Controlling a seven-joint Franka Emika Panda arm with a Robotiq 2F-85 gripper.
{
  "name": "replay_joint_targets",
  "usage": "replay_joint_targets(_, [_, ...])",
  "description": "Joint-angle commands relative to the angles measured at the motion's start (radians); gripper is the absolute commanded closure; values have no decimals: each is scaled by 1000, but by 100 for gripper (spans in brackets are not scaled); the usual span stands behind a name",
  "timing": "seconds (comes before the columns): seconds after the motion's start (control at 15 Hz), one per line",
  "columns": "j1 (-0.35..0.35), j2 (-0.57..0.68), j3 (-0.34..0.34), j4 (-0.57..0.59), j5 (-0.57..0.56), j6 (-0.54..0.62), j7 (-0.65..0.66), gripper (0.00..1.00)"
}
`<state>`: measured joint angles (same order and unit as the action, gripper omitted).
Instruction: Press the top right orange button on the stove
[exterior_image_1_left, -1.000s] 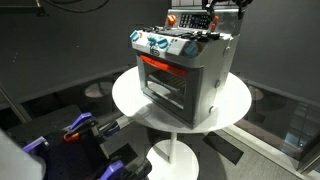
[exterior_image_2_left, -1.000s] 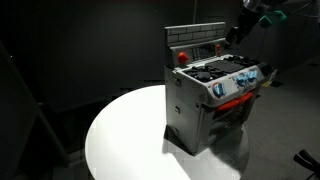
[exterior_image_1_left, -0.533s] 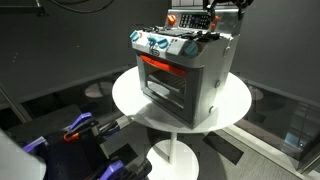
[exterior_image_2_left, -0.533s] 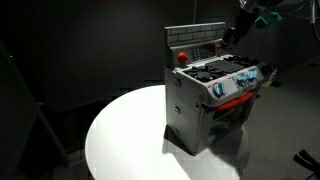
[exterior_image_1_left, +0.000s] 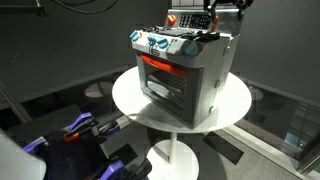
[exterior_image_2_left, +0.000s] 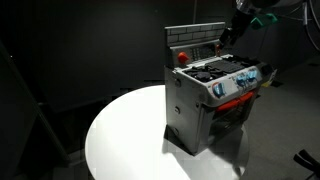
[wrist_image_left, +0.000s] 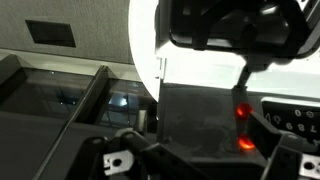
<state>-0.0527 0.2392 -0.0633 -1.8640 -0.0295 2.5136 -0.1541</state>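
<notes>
Black claw (exterior_image_2_left: 231, 36) hangs upper right of frame by the back panel of the grey toy stove (exterior_image_2_left: 200, 105); can't tell if open or closed. Small glowing orange buttons (wrist_image_left: 243, 113) show lower right in wrist view. Stove sits on round white bench (exterior_image_2_left: 120, 140).

Black pincer (exterior_image_2_left: 232, 30), dark arm (exterior_image_2_left: 286, 8), pale wrist segment (exterior_image_2_left: 262, 15)

Dark room, round white table (exterior_image_1_left: 235, 100), grey floor (exterior_image_1_left: 50, 105).

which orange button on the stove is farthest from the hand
The lone button at the back panel's far end; the hand hovers by the opposite end, near two others.
</notes>
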Motion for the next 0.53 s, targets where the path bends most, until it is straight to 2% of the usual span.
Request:
replay_joint_targets(0.0, [-16,40,13,63,18,-16,-7,0])
replay_joint_targets(0.47, [-20,67,10,100,13,-24,-5,0])
